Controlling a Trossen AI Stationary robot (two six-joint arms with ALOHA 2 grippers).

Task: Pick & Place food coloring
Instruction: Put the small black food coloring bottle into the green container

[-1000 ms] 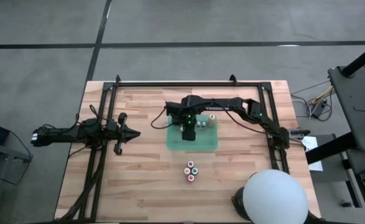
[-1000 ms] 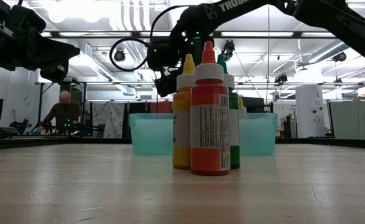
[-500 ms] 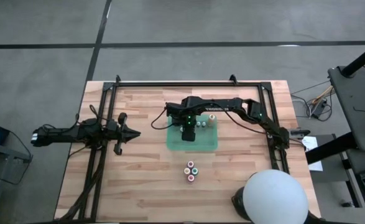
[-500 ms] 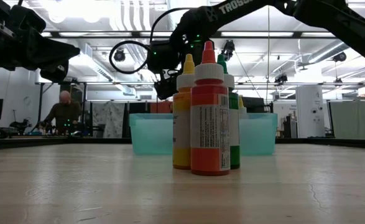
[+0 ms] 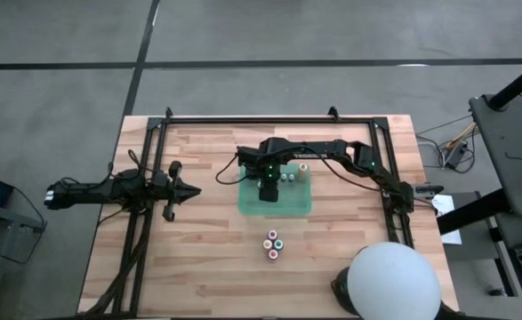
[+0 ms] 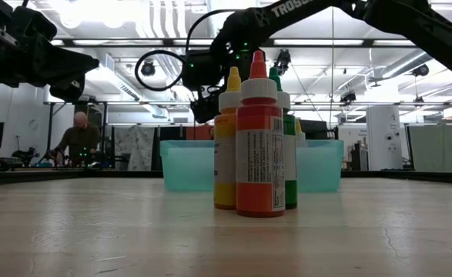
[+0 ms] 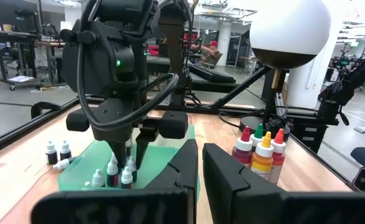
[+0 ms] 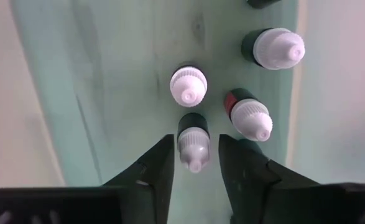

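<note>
Right end effector (image 8: 194,163) pointed straight down, fingers (image 8: 154,168) parted, arm stretched in from the right. Left end effector (image 5: 192,189) closed, level, arm extended along the left side.

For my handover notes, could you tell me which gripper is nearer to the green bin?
Right. The right gripper hangs directly over the green bin, fingers astride a small bottle; the left gripper waits off its left side.

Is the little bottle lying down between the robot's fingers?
No, the little bottle stands upright in the green bin.
</note>
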